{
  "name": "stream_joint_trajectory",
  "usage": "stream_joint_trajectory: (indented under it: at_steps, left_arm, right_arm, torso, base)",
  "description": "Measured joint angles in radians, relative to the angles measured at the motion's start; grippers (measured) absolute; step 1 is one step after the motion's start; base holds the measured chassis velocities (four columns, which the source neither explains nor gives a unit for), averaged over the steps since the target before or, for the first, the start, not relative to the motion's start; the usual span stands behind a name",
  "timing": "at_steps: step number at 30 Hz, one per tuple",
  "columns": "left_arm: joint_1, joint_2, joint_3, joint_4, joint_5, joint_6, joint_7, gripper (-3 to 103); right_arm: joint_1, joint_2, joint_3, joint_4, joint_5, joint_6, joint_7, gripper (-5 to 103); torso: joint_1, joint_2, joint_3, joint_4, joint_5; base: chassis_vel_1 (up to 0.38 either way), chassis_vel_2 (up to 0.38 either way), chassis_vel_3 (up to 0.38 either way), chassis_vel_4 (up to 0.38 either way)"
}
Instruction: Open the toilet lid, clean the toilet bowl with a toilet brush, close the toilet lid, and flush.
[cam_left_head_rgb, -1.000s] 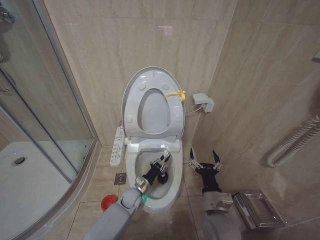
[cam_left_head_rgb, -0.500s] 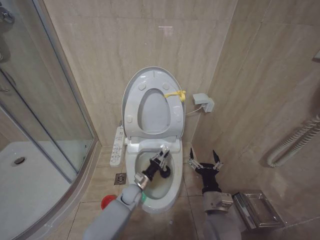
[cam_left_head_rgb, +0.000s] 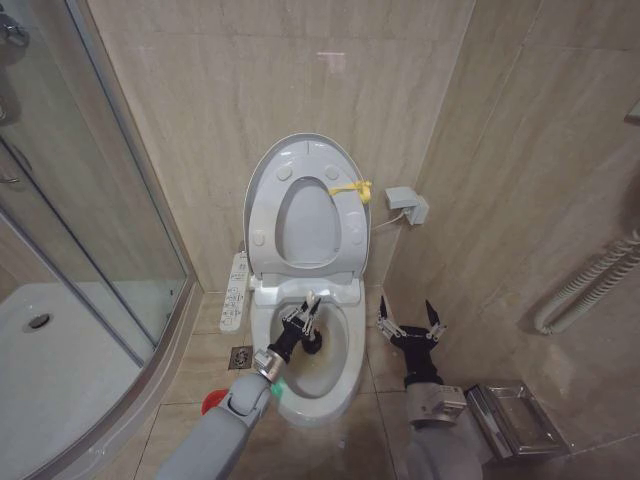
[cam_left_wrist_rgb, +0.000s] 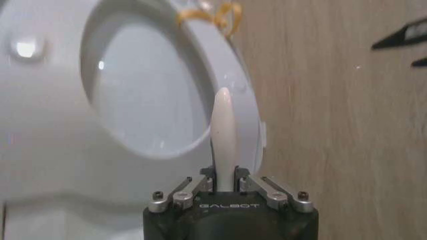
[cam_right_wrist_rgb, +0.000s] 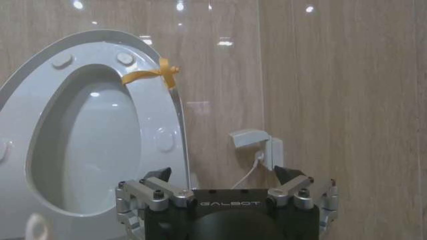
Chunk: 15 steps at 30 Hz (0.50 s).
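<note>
While the large glossy white oval toilet lid (cam_left_head_rgb: 298, 205) stands raised against the wall, the left gripper (cam_left_head_rgb: 303, 316) pinches the thin white-handled toilet brush (cam_left_wrist_rgb: 223, 131) inside the stained white ceramic toilet bowl (cam_left_head_rgb: 345, 352); the right gripper (cam_left_head_rgb: 410, 322) hovers beside it, fingers spread

Left of the floor drain (cam_left_head_rgb: 240, 357): a curved glass shower enclosure (cam_left_head_rgb: 90, 230) with a white shower tray (cam_left_head_rgb: 50, 370). Just above the drain, a white control panel (cam_left_head_rgb: 236, 292); far right, a wall socket (cam_left_head_rgb: 407, 205) with plugged cable, a corrugated hose (cam_left_head_rgb: 590, 280), a metal holder (cam_left_head_rgb: 515, 420).
</note>
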Motion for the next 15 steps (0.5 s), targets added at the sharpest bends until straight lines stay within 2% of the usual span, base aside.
stream_joint_trajectory:
  at_steps: [6, 15]
  left_arm:
    - [0.121, 0.052, -0.06, -0.207, 0.033, 0.013, -0.012, 17]
    - [0.265, 0.128, -0.145, -0.415, 0.039, 0.042, -0.03, 17]
  right_arm:
    - [0.0, 0.0, 0.0, 0.0, 0.0, 0.0, 0.0, 100]
    - [0.0, 0.0, 0.0, 0.0, 0.0, 0.0, 0.0, 100]
  torso:
    - [0.0, 0.0, 0.0, 0.0002, -0.0001]
    - [0.0, 0.0, 0.0, 0.0004, -0.0001]
  base:
    - [0.0, 0.0, 0.0, 0.0]
    - [0.0, 0.0, 0.0, 0.0]
